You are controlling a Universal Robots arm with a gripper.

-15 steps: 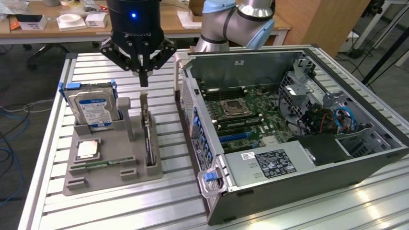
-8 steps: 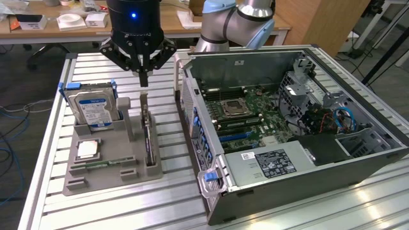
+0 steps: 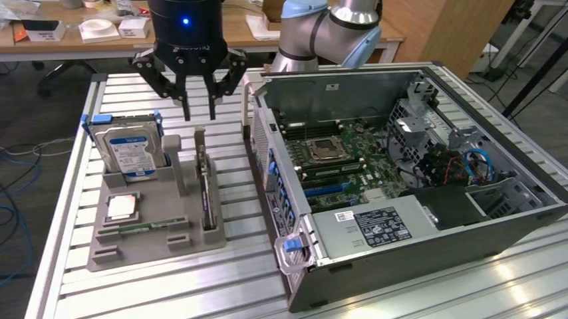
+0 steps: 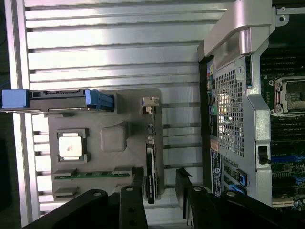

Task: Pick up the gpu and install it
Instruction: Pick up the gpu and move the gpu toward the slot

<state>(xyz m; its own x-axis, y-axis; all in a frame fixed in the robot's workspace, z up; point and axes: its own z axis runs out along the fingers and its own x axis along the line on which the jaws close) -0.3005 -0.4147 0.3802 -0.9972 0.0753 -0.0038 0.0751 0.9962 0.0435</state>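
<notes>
Well above the grey holder [image 3: 151, 249], the hand [image 3: 199, 111] hangs with its fingers apart, gripping nothing. The gpu [image 3: 206, 189] stands on its long edge in the holder's slot on the side facing the computer case [image 3: 373, 266], at the hand's 6 o'clock in the exterior view. A narrow strip of slatted surface [image 3: 239, 279] separates the card from the case wall. The hard drive [image 3: 132, 153] stands upright at the gpu's 9 o'clock, with a grey post between them. Open room lies between the card's top edge and the fingertips.
</notes>
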